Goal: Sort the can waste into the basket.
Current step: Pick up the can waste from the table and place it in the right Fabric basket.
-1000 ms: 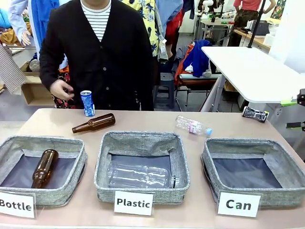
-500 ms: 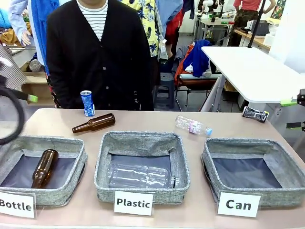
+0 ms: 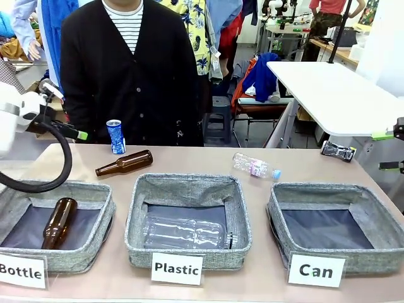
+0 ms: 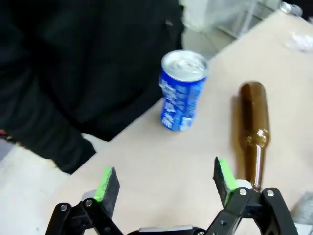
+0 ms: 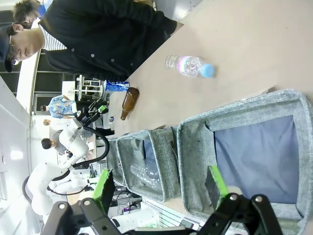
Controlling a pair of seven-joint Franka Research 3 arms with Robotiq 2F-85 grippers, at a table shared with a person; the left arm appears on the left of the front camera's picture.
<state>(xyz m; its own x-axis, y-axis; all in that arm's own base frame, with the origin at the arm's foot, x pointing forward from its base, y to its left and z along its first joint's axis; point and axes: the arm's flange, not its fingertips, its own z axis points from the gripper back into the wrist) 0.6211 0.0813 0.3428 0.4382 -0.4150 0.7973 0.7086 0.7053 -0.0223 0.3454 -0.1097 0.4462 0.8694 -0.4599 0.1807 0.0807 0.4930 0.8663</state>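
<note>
A blue can [image 3: 115, 136] with white print stands upright at the table's far left edge, in front of the person. My left gripper [image 3: 66, 112] hovers open just left of it. In the left wrist view the blue can [image 4: 182, 90] stands a short way beyond the open gripper [image 4: 166, 178], whose fingers hold nothing. A crushed silver-and-black can [image 3: 338, 151] lies at the far right. The "Can" basket [image 3: 328, 189] sits front right with nothing in it. My right gripper [image 3: 386, 151] shows at the right edge, and it stands open [image 5: 159, 188] above the basket [image 5: 195, 147].
A brown bottle [image 3: 124, 163] lies beside the blue can, seen also as the bottle [image 4: 254, 127]. A clear plastic bottle [image 3: 255, 167] lies mid-table. The "Bottle" basket [image 3: 95, 189] holds a brown bottle; the "Plastic" basket [image 3: 189, 183] holds a clear one. The person stands at the far side.
My left arm has come in from the left and lowered toward the blue can. The person's hand near the can has withdrawn. The right gripper has not moved.
</note>
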